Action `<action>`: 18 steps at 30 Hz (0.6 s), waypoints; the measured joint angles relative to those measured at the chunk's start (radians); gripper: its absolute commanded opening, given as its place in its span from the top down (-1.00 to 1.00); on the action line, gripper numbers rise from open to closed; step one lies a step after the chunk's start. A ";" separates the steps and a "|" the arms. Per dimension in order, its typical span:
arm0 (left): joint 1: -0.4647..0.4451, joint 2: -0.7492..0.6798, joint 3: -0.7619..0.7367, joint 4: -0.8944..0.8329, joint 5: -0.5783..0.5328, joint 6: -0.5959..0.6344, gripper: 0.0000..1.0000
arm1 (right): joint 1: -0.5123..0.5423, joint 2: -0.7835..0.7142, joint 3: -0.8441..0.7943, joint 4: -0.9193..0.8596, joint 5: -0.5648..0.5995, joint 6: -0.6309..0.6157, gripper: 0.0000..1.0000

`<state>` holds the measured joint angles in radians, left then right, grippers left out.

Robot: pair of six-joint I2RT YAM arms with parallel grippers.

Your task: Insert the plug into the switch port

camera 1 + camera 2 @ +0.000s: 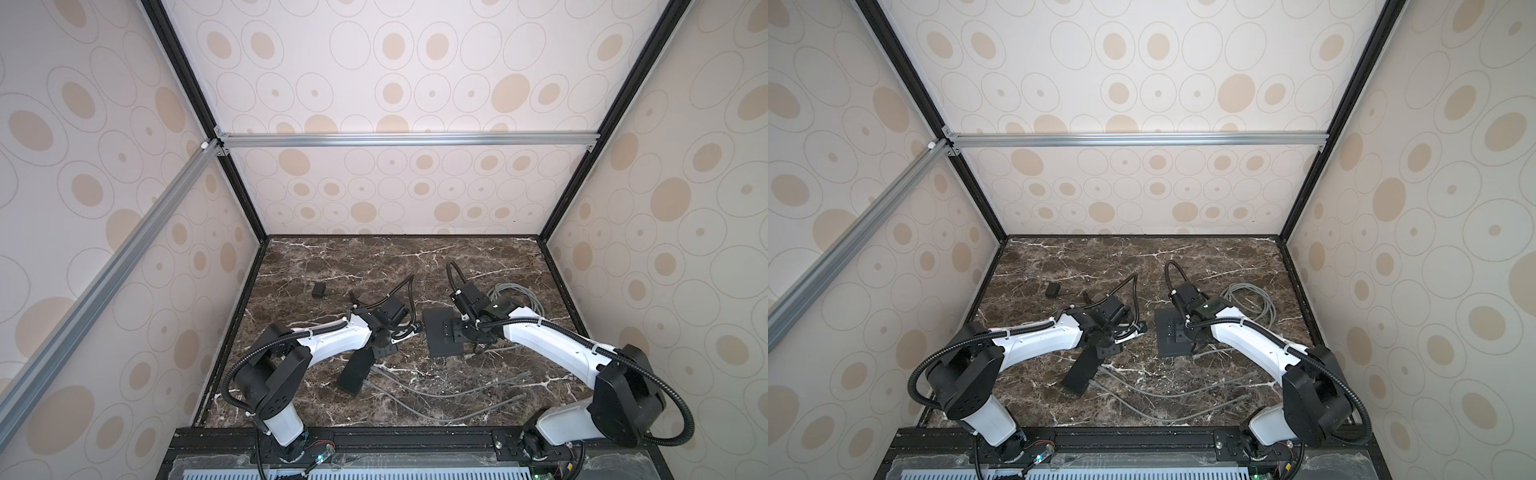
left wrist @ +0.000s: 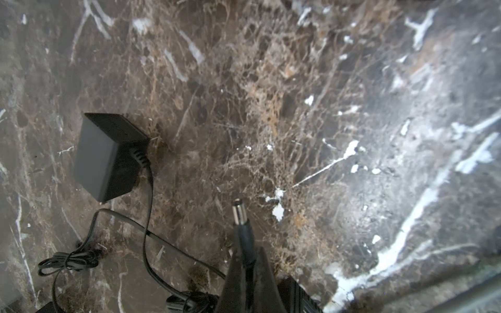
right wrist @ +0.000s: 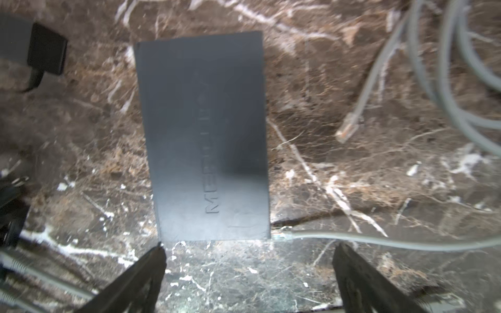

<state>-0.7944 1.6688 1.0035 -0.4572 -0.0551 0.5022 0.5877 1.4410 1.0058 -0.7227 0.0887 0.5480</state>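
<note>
The black switch [image 3: 203, 135] lay flat on the dark marble bench [image 1: 374, 257], a raised brand name running along its top. The right pincer [image 3: 251, 246] hung over the bench just beside one short edge of the switch, its two fingers spread wide with nothing between them. One fingertip [image 3: 160, 248] stood right at a corner of the switch, though I could not tell whether it touched. A grey cable [image 3: 379, 239] ran up to the other corner of that same edge, and its end met the switch there. A second grey lead lay beside the switch's long side with its clear connector [image 3: 348, 130] loose on the marble, apart from the switch. Beyond it, on the side away from the left arm, sat a coil of grey cables [image 1: 511, 299]. To the left of the switch, near but clear of it, the left pincer [image 2: 245, 260] was pressed together on the plug [image 2: 238, 214], pinching its black body so that the metal tip stuck out over bare marble, not in any port. Farther left of the switch and toward the back wall sat the small black adapter [image 2: 105, 157], its thin cord [image 2: 147, 206] looping across the bench. A long black box [image 1: 357, 370] lay left of the switch toward the front, partly under the left arm.
</note>
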 measured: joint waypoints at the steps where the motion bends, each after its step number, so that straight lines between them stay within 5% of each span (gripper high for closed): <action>1: -0.007 0.005 0.001 -0.004 0.000 0.000 1.00 | -0.009 0.009 0.000 0.006 -0.023 -0.006 -0.95; 7: -0.047 0.071 0.055 -0.045 0.018 -0.008 1.00 | -0.078 0.067 0.000 0.045 -0.115 -0.017 -0.94; 18: -0.108 0.169 0.187 -0.082 0.140 -0.093 1.00 | -0.101 0.168 0.030 0.052 -0.114 -0.013 -0.92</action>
<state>-0.9024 1.8381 1.1900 -0.5396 0.0853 0.4091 0.4866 1.6089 1.0359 -0.6708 -0.0250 0.5350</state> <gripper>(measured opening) 0.055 0.970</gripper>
